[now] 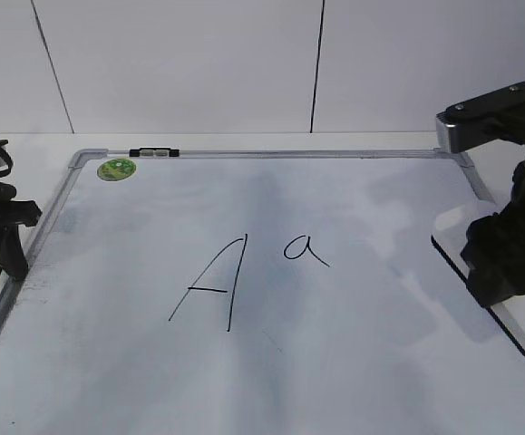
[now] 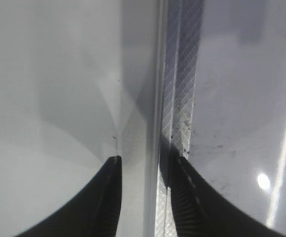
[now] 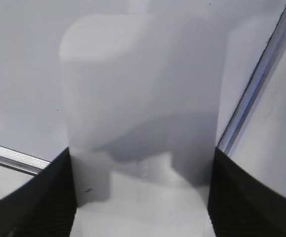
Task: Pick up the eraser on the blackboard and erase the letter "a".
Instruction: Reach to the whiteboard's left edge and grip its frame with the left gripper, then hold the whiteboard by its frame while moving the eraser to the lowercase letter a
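Note:
The blackboard [image 1: 380, 362] is a white board in a silver frame, lying flat. A small handwritten letter "a" [image 1: 306, 249] sits near its middle. The white eraser [image 1: 518, 319] is held up over the board's right edge, its black underside showing along its left long side. My right gripper [image 1: 502, 276] holds it well above the board. In the right wrist view the eraser [image 3: 143, 98] fills the gap, and both black fingers of that gripper [image 3: 142, 197] press its long sides. My left gripper [image 1: 4, 249] is at the board's left edge. It [image 2: 143, 163] stands open astride the frame [image 2: 180, 74].
A large capital "A" [image 1: 212, 285] stands just left of the small letter. A round green magnet [image 1: 117, 168] sits in the board's far left corner, and a black clip [image 1: 153, 152] is on the far frame. A white wall rises behind the table.

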Robot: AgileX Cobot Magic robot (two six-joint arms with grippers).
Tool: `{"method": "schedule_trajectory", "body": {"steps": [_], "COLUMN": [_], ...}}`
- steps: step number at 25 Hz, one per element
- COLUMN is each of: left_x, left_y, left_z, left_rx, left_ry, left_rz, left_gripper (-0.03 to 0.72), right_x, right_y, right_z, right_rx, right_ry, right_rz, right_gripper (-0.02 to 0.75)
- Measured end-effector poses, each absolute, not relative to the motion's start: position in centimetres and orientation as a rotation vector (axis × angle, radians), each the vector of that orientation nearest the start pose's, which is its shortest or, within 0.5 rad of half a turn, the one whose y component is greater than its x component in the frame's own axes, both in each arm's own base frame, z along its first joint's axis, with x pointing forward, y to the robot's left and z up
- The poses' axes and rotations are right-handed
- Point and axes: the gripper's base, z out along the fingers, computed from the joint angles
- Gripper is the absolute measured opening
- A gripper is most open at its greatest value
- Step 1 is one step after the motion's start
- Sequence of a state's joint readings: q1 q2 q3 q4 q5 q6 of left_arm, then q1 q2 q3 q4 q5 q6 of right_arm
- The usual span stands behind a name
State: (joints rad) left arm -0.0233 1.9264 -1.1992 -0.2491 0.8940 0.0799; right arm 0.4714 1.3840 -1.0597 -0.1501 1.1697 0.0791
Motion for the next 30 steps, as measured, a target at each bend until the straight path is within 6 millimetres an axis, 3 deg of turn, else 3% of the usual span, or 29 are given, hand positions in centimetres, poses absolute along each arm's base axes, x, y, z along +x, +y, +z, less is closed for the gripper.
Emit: {"method": "schedule_trajectory", "body": {"steps": [14,30], "left_x": [35.32,35.43], "left_y": [-2.57,-2.6], "left_z": [15.3,15.31], "left_rx": [-0.077,-0.086], "left_ry": [3.08,3.067], "left_rz": [-0.302,-0.308], "left_gripper": [0.179,0.162], "right_x": [22.79,22.79], "right_y": [10.21,10.21], "right_z": [28.12,28.12], "right_rx": [-0.644,-0.644], "right_ry": [2.871,2.871], "right_rz": [-0.137,-0.137], "right_gripper": [0.531,0.531]}}
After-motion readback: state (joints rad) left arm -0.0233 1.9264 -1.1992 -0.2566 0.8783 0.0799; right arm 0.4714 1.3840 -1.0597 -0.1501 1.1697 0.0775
